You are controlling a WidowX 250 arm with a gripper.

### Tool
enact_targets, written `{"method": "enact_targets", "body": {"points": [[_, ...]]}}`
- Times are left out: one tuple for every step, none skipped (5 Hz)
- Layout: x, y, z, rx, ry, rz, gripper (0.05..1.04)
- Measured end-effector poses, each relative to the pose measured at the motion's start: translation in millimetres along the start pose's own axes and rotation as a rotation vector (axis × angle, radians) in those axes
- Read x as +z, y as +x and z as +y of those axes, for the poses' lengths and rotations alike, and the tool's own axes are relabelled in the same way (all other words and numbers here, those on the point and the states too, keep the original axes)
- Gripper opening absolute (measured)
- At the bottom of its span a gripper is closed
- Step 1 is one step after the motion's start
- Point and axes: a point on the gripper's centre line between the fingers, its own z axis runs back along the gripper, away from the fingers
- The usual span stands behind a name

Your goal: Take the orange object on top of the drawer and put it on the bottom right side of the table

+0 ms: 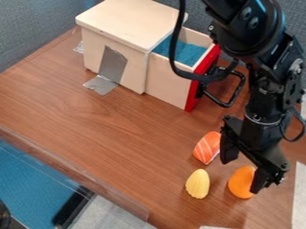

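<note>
Beneath the gripper (242, 174), its two fingers wide apart: one orange object (240, 182), on the table, partly behind one finger; contact cannot be told. Beside the other finger: one striped salmon-coloured piece (206, 147). Left of the gripper in view: one yellow ridged piece (197, 184). Beyond it, upper left: one wooden cabinet (119, 20), one open red-fronted drawer (167, 82), one silver tape patch (112, 65). Surface: one brown wood-grain table (113, 129). Room: grey fabric partitions (36, 27) behind, blue flooring (36, 188) lower left.

3 objs (240, 183), 1 drwr (167, 84), 1 tbl (108, 120)
</note>
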Motion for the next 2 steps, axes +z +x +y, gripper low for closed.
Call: {"method": "enact_targets", "body": {"points": [[40, 7, -2, 0.039, 0.015, -0.077, 0.999], [59, 4, -2, 0.075, 0.034, -0.088, 1.0]]}}
